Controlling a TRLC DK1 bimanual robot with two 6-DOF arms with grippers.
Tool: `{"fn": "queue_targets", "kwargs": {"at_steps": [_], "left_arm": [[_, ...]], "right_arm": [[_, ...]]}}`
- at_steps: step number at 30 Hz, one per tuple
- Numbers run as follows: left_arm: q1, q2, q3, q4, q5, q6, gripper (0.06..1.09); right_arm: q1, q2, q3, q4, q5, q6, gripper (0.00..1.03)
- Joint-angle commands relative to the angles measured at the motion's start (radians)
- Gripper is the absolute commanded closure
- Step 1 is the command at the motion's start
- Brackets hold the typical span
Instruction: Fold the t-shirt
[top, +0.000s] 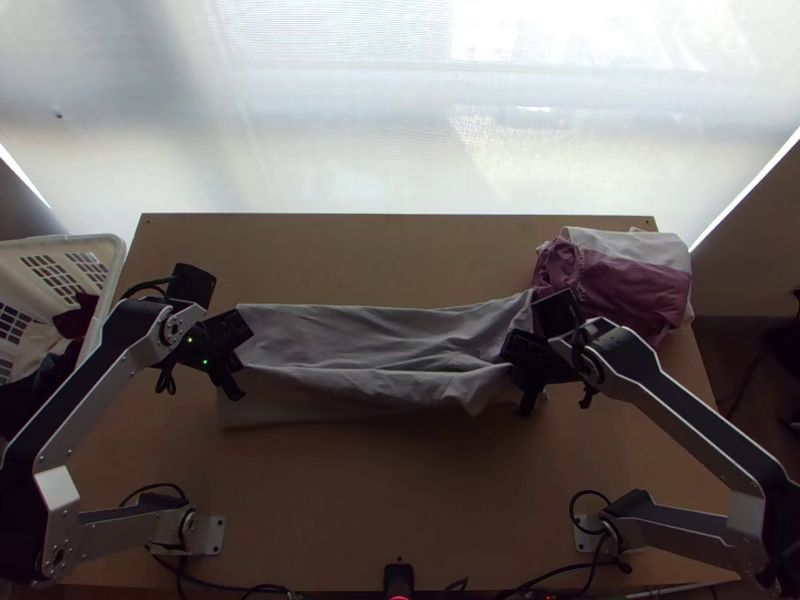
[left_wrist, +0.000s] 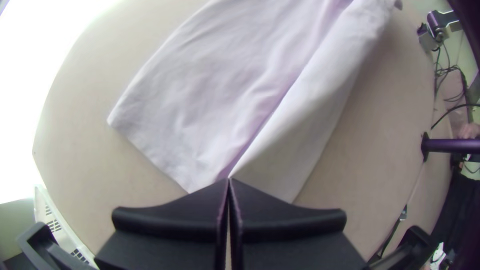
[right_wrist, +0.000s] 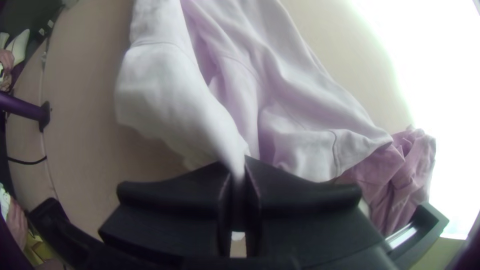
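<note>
The pale t-shirt (top: 370, 345) lies as a long strip across the table, with a straight ridge running along it between both grippers. At its left end my left gripper (top: 241, 364) is shut on that ridge. In the left wrist view the fingertips of the left gripper (left_wrist: 229, 182) meet where a fold of the t-shirt (left_wrist: 200, 100) ends. My right gripper (top: 514, 371) pinches the other end. Fabric of the t-shirt (right_wrist: 160, 85), with loose folds around it, runs up between the fingers of the right gripper (right_wrist: 239, 172).
A pile of mauve and white cloth (top: 630, 280) sits at the table's back right corner, against the shirt's right end. A white basket (top: 115, 262) with dark cloth stands off the table's left edge. Bare wood (top: 400, 480) lies between the arm bases.
</note>
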Motion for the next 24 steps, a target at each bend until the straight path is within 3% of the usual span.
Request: {"fn": "queue_targets", "kwargs": {"at_steps": [1,12,24], "left_arm": [[0.043,0.107,0.068,0.034,0.003,0.018,1.05],[0.031,0.19,0.068,0.088,0.003,0.004,1.05],[0.02,0.272,0.063,0.168,0.003,-0.014,1.05]], "right_arm": [[-0.053,0.172,0.104,0.017,-0.02,-0.016,1.0],[-0.113,0.388,0.238,0.04,-0.022,-0.002,1.0],[-0.139,0.463,0.238,0.074,-0.022,-0.001,1.0]]}}
